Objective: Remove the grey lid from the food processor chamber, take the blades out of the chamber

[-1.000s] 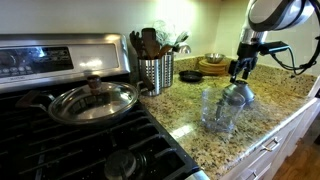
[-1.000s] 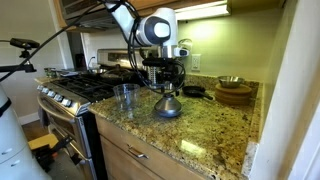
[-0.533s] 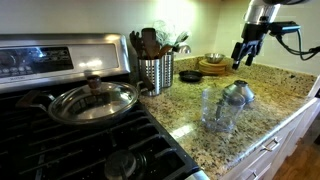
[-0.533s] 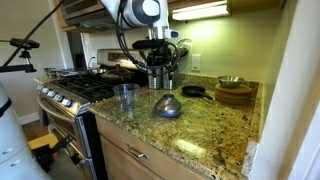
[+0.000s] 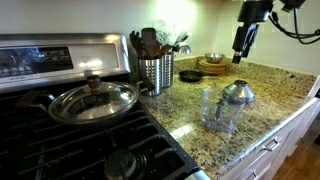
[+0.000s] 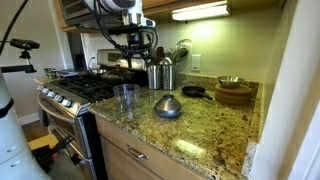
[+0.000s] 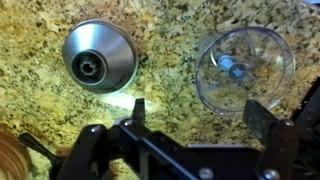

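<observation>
In the wrist view the grey lid (image 7: 100, 57) sits upper left on the granite counter (image 7: 170, 25) — apart from the food processor chamber (image 7: 272, 58) at upper right, with the blades (image 7: 232, 68) inside it. At the bottom edge the gripper (image 7: 198, 118) is spread wide — empty.

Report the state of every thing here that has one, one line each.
Clear cup: upright, uncovered.
Grey lid: off the cup, knob-up on the counter beside it, not touching.
Blades: inside the cup, not yet taken out.
Gripper: raised above the counter, jaws open, empty.
Glass lid: closed over the pan on the stove.
Utensil holder: upright, filled with utensils.
</observation>
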`<act>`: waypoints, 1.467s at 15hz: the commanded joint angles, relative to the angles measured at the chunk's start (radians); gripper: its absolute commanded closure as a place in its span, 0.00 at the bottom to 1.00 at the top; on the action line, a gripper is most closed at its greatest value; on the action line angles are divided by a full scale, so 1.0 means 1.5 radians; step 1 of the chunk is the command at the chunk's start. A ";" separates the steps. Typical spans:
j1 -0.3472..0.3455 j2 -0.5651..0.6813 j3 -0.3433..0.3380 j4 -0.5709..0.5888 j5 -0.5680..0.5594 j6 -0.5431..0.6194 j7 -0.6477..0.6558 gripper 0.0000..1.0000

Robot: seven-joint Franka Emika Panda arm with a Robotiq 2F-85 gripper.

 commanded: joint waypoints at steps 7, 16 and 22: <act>0.068 -0.001 0.055 -0.051 -0.008 0.010 -0.028 0.16; 0.074 0.062 0.058 -0.084 0.002 0.119 -0.047 0.21; 0.070 0.097 0.059 -0.084 -0.001 0.170 -0.059 0.30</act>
